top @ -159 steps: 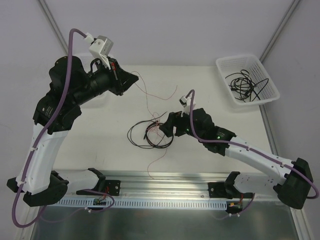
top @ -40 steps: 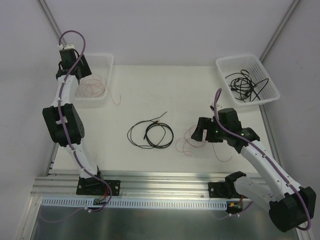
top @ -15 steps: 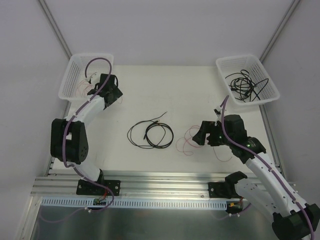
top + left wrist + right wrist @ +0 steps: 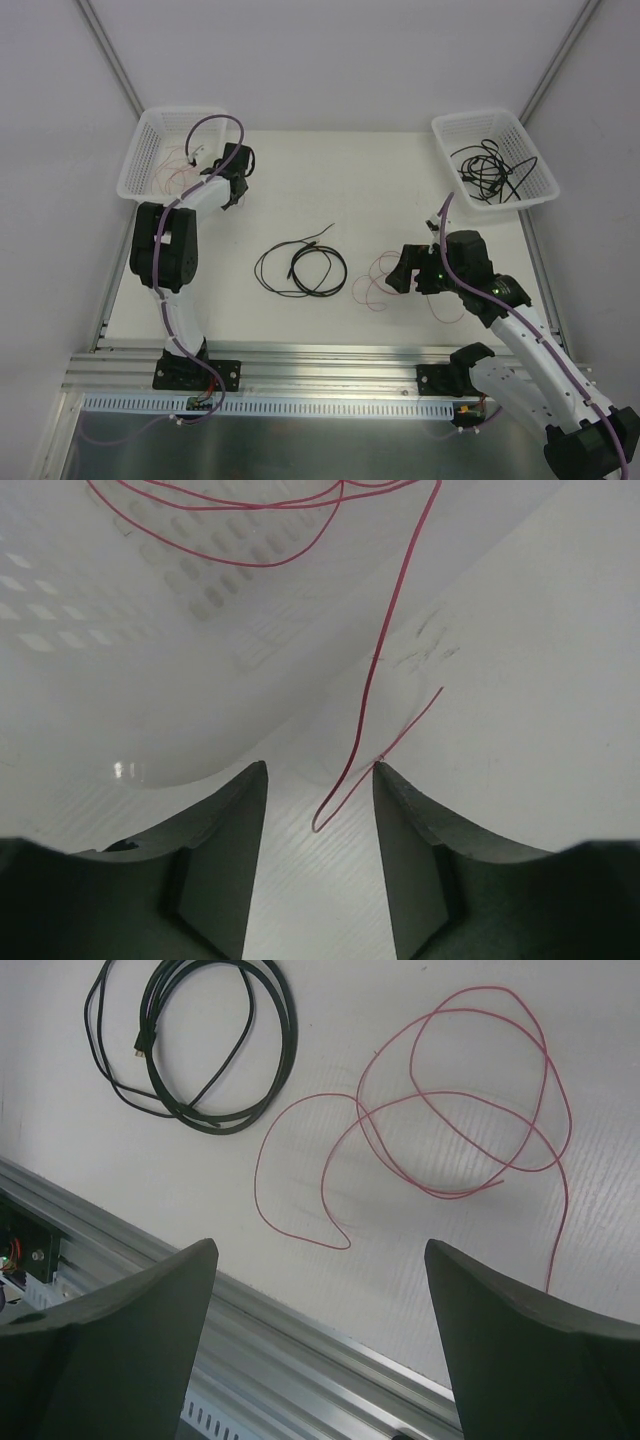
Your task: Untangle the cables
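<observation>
A coiled black cable (image 4: 302, 268) lies on the table's middle; it also shows in the right wrist view (image 4: 200, 1050). A looped red wire (image 4: 378, 282) lies right of it, under my right gripper (image 4: 398, 270), which is open and empty above it (image 4: 455, 1100). My left gripper (image 4: 232, 192) is open and empty beside the left white basket (image 4: 140, 160). A red wire (image 4: 360, 720) hangs out of that basket and its end lies on the table between the fingers. More red wire (image 4: 180, 170) lies in the basket.
A white basket (image 4: 455, 125) at the back right holds black cables (image 4: 490, 168). An aluminium rail (image 4: 330, 360) runs along the near table edge and shows in the right wrist view (image 4: 130, 1260). Frame posts stand at the back corners.
My left arm has swung from the far left basket to the basket's right side, low by the table. The red wire bundle now lies apart from the black cable. My right gripper moved right and down.
</observation>
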Motion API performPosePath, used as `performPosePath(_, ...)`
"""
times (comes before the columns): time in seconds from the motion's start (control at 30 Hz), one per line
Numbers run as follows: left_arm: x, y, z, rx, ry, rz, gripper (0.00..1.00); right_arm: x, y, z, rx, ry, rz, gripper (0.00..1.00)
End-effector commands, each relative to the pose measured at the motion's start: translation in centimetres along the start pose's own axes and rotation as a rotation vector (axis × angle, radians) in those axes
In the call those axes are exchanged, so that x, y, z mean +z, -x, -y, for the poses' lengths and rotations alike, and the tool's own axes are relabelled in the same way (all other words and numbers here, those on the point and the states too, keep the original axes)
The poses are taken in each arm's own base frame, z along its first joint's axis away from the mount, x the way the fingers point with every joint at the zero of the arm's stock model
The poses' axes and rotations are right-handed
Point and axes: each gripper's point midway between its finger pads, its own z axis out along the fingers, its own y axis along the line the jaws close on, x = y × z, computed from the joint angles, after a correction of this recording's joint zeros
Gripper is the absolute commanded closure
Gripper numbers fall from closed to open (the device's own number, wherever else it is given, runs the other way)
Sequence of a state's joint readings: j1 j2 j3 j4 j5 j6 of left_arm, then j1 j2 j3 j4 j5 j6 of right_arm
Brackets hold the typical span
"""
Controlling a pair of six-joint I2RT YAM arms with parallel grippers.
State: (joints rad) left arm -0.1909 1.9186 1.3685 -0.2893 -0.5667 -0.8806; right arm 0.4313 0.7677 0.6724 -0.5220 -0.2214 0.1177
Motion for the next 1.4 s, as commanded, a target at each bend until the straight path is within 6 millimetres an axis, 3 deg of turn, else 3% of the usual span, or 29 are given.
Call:
performPosePath(0.0,0.4,0.9,1.4,-0.025,-0.002,0.04,0.58,-0.1,0.0,0.1,-0.031,0.002,0.006,0.11)
performPosePath(0.1,0.0,0.0,1.2,-0.027,-0.019,0.003,0.79,-0.3,0.1,0.1,-0.032,-0.002,0.009,0.1)
performPosePath(0.17,-1.6,0.5,0.9,-0.012,-0.043,0.012,0.9,-0.4,0.1,0.0,-0.031,-0.001,0.014,0.11)
performPosePath(0.3,-5.8,2.8,1.5,0.057,-0.15,0.036,1.0,-0.7,0.3,0.0,-0.028,-0.008,0.021,0.1)
performPosePath(0.33,-7.5,4.2,1.7,0.09,-0.194,0.058,1.0,-0.8,0.5,0.0,-0.021,-0.009,0.027,0.11)
performPosePath(0.43,-10.2,7.0,1.7,0.175,-0.248,0.12,1.0,-0.9,0.5,0.0,-0.014,-0.014,0.027,0.1)
performPosePath(0.53,-12.0,10.3,1.9,0.252,-0.272,0.197,1.0,-1.1,0.6,-0.1,-0.008,-0.016,0.036,0.11)
performPosePath(0.57,-12.4,12.4,2.0,0.247,-0.27,0.235,1.0,-1.2,0.6,0.0,-0.005,-0.019,0.036,0.11)
performPosePath(0.77,-10.0,19.5,0.5,0.267,-0.195,0.317,1.0,-1.4,0.9,0.0,-0.004,-0.032,0.032,0.11)
performPosePath(0.83,-7.1,20.7,-0.6,0.283,-0.147,0.301,0.99,-1.5,1.1,0.0,-0.012,-0.035,0.031,0.11)
performPosePath(0.9,-5.5,22.4,-0.8,0.29,-0.135,0.309,0.91,-1.3,1.2,0.0,-0.01,-0.043,0.017,0.11)
performPosePath(0.93,-3.8,21.9,-0.2,0.329,-0.148,0.282,0.74,-1.2,1.1,0.0,-0.01,-0.045,0.01,0.11)
performPosePath(1.0,-2.0,21.2,0.2,0.37,-0.16,0.249,0.59,-1.2,1.0,0.2,-0.001,-0.051,0.005,0.11)
performPosePath(1.07,-2.1,20.7,0.3,0.385,-0.178,0.233,0.5,-1.2,1.1,0.4,0.014,-0.067,0.012,0.11)
performPosePath(1.1,-3.3,21.2,0.2,0.372,-0.194,0.247,0.4,-1.2,1.0,0.6,0.017,-0.079,0.011,0.11)
performPosePath(1.17,-4.2,20.0,0.0,0.347,-0.236,0.216,0.3,-1.2,0.6,1.4,0.021,-0.123,-0.001,0.11)
performPosePath(1.2,-6.2,20.6,0.0,0.326,-0.271,0.235,0.22,-1.3,0.5,1.8,0.017,-0.14,-0.009,0.11)
performPosePath(1.27,-7.4,18.2,-0.2,0.307,-0.338,0.172,0.14,-1.2,0.0,2.6,0.019,-0.185,-0.025,0.11)
performPosePath(1.3,-9.7,18.5,-0.3,0.289,-0.38,0.188,0.07,-1.2,0.0,2.9,0.021,-0.2,-0.024,0.11)
performPosePath(1.33,-9.8,16.3,-1.0,0.284,-0.387,0.137,0.04,-1.3,-0.1,3.3,0.026,-0.218,-0.027,0.11)
performPosePath(1.37,-10.9,15.5,-1.0,0.282,-0.421,0.119,0.03,-1.3,0.0,3.8,0.036,-0.245,-0.023,0.12)
